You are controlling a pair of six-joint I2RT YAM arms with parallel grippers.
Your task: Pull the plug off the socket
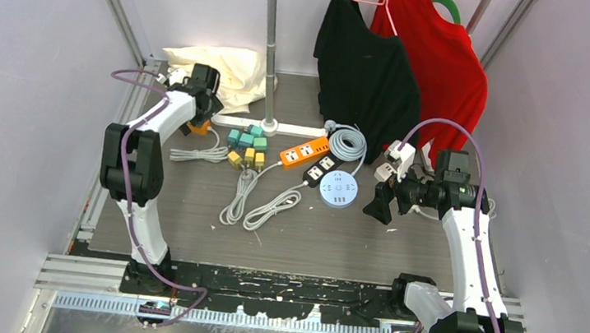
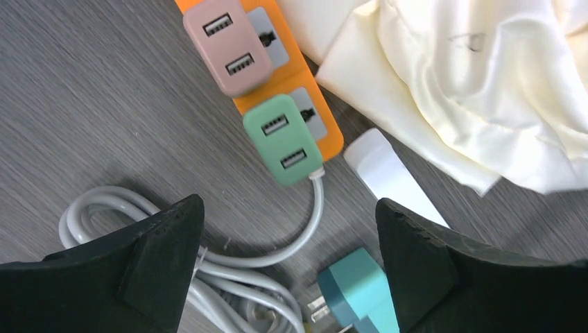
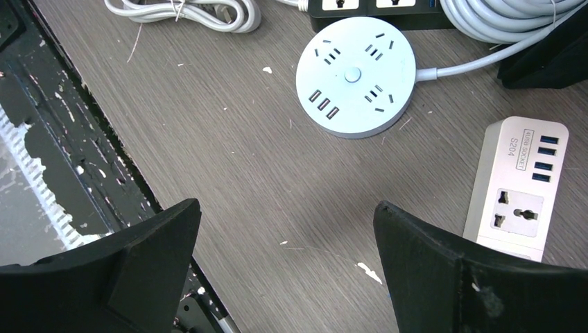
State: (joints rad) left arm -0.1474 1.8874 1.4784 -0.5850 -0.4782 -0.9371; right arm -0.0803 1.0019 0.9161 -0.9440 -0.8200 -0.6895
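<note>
Left end effector [image 2: 288, 225]: spread wide, empty, the nearer arm. Green plug [image 2: 284, 139]: just ahead of its gap, seated at the near end of the orange socket strip [image 2: 331, 139]; pink plug [image 2: 220, 43] beyond it along the strip's long axis, running diagonally away. Right end effector [image 3: 288, 222]: wide, empty, well apart from that strip; white strip [image 3: 519, 187] beside it marked "S204".

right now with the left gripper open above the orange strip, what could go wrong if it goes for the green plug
The orange strip lies loose with nothing holding it, so pulling the green plug may just lift the strip. The left gripper hangs over the white cable and a loose teal plug, so closing here could grab those instead. The neighbouring pink plug might get clipped.
</note>
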